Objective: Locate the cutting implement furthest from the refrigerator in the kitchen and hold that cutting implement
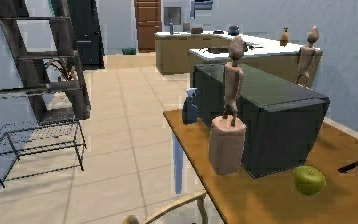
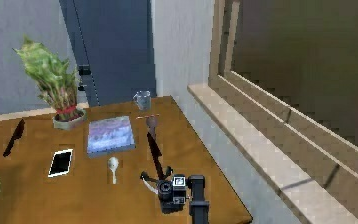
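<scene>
Desk point(image 2: 97, 195) beside the window point(image 2: 297, 70)
Plant point(image 2: 52, 80) upper left, knife point(image 2: 14, 137) below it (far left), phone point(image 2: 61, 162) left of spoon point(image 2: 113, 168), book point(image 2: 112, 133) above the spoon.

Apple point(image 1: 309, 180) green, table point(image 1: 277, 203) brown wood — book point(image 2: 112, 133) mottled blue, phone point(image 2: 61, 162) white, knife point(image 2: 14, 137) dark.

— Any writing legible here?
— None. The cover of the blue book point(image 2: 112, 133), toward the far edge of the table point(image 2: 37, 195), is just pale mottling; the phone point(image 2: 61, 162) beside it shows a plain white face.
</scene>
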You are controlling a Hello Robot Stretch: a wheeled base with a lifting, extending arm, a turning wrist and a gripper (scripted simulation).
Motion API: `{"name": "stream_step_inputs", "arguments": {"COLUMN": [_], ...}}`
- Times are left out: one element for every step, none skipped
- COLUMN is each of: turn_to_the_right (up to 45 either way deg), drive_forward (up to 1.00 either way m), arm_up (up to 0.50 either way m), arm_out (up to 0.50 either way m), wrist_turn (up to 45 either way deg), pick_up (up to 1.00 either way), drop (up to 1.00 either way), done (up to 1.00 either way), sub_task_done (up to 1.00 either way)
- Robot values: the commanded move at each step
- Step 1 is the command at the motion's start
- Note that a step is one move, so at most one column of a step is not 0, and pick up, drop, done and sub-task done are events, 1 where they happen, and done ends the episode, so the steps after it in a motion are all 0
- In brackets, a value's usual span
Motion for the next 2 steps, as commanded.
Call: {"name": "stream_step_inputs", "arguments": {"turn_to_the_right": [0.0, 0.0], "drive_forward": [0.0, 0.0], "arm_up": [0.0, 0.1], "arm_out": [0.0, 0.0], "wrist_turn": [0.0, 0.0], "pick_up": [1.0, 0.0], "drop": [0.0, 0.0], "done": [0.0, 0.0], "sub_task_done": [0.0, 0.0]}}
